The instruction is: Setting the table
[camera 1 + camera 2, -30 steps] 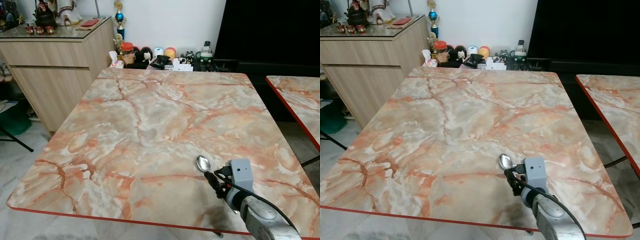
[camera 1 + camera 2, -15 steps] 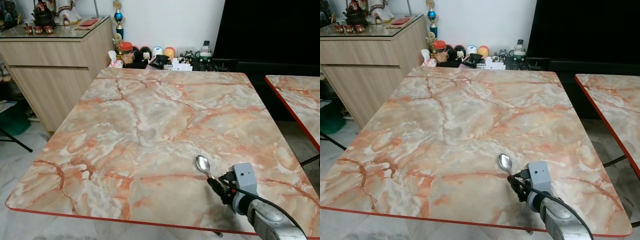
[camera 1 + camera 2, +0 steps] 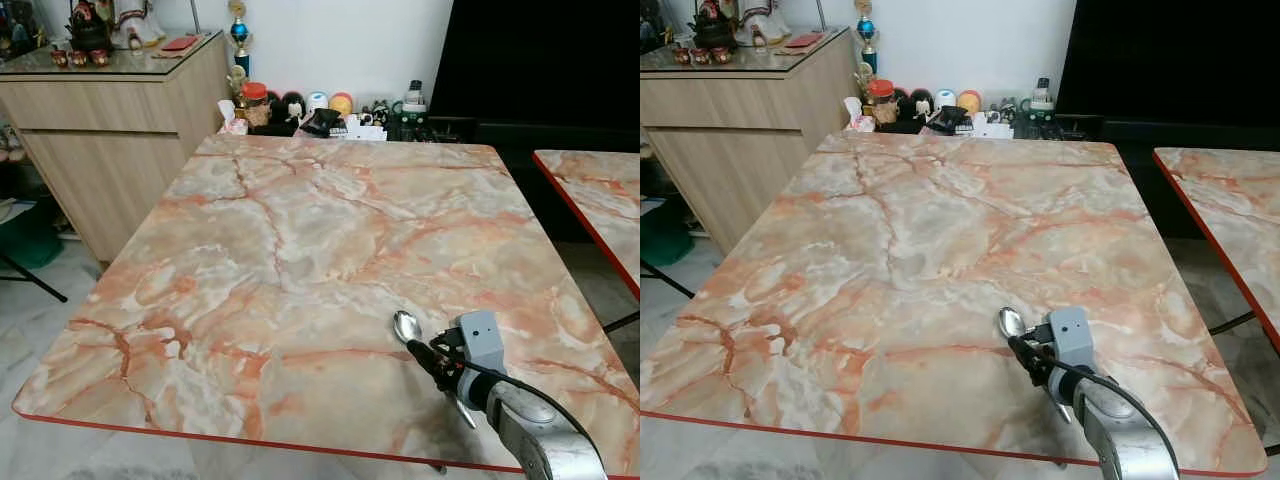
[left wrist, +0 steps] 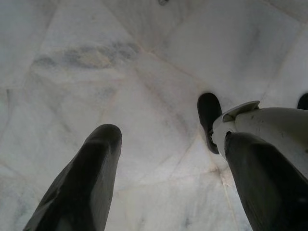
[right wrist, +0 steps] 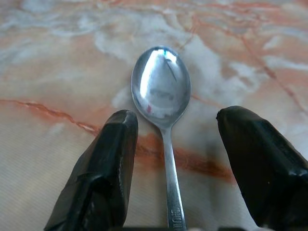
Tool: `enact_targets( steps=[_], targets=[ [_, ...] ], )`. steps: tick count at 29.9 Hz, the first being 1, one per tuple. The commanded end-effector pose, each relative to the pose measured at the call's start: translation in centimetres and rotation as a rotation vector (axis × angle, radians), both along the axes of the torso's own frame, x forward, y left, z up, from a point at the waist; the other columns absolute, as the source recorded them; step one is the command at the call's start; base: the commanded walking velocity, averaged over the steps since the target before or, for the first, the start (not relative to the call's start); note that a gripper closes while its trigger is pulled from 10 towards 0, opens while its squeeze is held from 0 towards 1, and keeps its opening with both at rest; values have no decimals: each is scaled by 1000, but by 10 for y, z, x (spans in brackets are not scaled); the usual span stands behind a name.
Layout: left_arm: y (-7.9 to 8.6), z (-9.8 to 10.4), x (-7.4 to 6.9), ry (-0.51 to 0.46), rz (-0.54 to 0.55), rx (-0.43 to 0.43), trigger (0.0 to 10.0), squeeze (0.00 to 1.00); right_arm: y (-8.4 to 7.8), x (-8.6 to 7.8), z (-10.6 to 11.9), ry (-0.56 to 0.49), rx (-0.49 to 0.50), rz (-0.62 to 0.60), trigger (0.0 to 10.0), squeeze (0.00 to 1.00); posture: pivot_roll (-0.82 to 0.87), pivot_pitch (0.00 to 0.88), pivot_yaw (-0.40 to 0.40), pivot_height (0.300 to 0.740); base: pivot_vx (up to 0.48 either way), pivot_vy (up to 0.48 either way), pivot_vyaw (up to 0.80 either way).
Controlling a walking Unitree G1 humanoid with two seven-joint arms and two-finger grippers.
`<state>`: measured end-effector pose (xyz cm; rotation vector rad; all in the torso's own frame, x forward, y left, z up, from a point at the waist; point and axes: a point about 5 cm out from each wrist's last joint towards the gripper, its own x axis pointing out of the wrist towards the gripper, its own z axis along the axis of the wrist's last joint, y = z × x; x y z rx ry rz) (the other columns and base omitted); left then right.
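A silver spoon (image 3: 406, 326) lies on the marble table (image 3: 300, 220) near its front right corner, bowl pointing away from me. My right gripper (image 3: 428, 358) hovers low over the handle. In the right wrist view the spoon (image 5: 161, 91) runs between the two black fingers (image 5: 106, 168), which stand well apart on either side of the handle without touching it, so the right gripper (image 5: 173, 126) is open. The left gripper (image 4: 168, 139) hangs open over pale floor tiles, holding nothing.
A second marble table (image 3: 600, 190) stands to the right across a narrow gap. A wooden cabinet (image 3: 110, 120) is at the back left. Small jars and clutter (image 3: 320, 110) line the wall behind the table's far edge.
The right wrist has drifted slightly along the spoon's handle and back. The spoon stays on the same spot of the table.
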<state>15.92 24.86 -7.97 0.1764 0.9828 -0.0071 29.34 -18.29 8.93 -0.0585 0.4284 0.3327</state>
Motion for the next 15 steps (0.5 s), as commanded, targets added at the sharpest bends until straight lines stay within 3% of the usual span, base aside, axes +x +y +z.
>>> enact_targets(
  steps=[1,15],
  targets=[
    [3,-2,-7,20,-1,6,10000,0,4,3,0,-7,-2,14,10000,0,-5,93,23,740,0,0,0],
    [4,-2,-8,21,-3,8,10000,0,14,-3,-1,6,-18,31,10000,0,-5,97,22,740,0,0,0]
  ],
)
